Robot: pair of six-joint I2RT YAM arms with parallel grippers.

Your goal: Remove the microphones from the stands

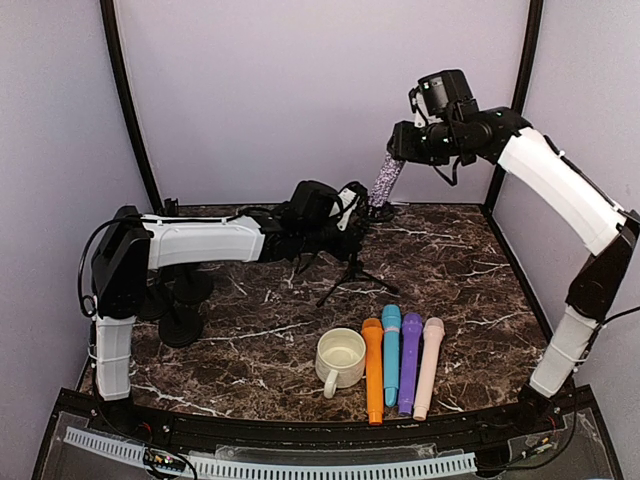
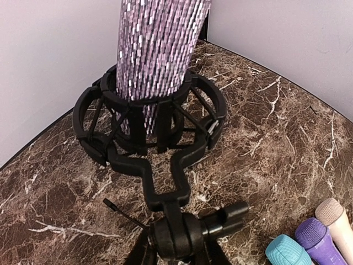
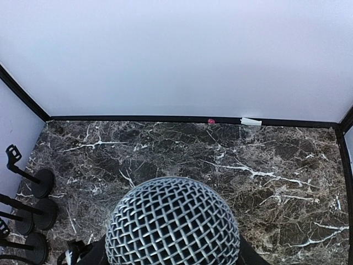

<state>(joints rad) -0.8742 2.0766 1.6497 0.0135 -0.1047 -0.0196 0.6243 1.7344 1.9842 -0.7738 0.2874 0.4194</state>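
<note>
A dark brown marble-patterned table point(image 1: 470, 290) with white veins fills the booth. The right arm point(image 1: 550, 175) rises from the near right corner, bends at the elbow and reaches back over the far side, its wrist tipped down. The left arm point(image 1: 200, 240) lies stretched out level, low over the table, pointing right. The black tripod stand point(image 1: 352, 275) stands between them; the left gripper point(image 1: 345, 225) is closed tight at its neck, apparently clamped on it. The stand's ringed shock mount point(image 2: 149, 130) is matt black plastic with thin struts. The microphone point(image 1: 385, 180), a glittery purple cylinder, leans to the right with its lower end inside that ring. The right gripper point(image 1: 400, 150) grips its top, by the rounded silver mesh head point(image 3: 172, 223). Near the front lie four smooth toy microphones point(image 1: 400, 360) beside a cream mug point(image 1: 340, 358)
</note>
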